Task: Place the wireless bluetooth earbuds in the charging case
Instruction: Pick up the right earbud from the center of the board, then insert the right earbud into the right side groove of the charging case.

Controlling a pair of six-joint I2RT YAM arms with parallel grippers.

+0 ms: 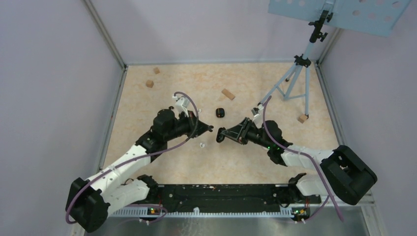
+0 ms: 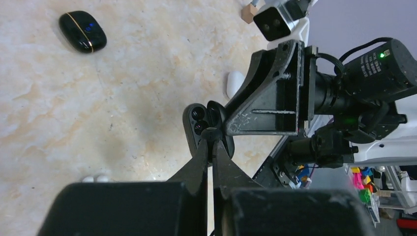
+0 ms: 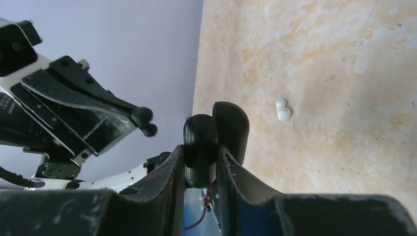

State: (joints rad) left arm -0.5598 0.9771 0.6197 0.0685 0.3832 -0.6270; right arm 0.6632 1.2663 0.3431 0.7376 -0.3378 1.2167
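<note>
My right gripper (image 1: 221, 134) is shut on an open black charging case (image 3: 200, 147) and holds it above the table, its lid (image 3: 231, 127) swung back. The left wrist view shows the case's two sockets (image 2: 197, 121). My left gripper (image 2: 212, 135) is shut on a small black earbud (image 2: 211, 132), right at the case's open rim. In the top view the left gripper (image 1: 208, 129) is tip to tip with the right one. A white earbud (image 1: 201, 145) lies on the table below them, and it also shows in the right wrist view (image 3: 282, 110).
A closed black case (image 1: 220, 112) lies just behind the grippers, also in the left wrist view (image 2: 82, 32). A white rounded object (image 2: 235, 82) lies behind the right gripper. Wooden blocks (image 1: 227, 94) (image 1: 149, 83) (image 1: 302, 118) are scattered. A tripod (image 1: 295, 73) stands back right.
</note>
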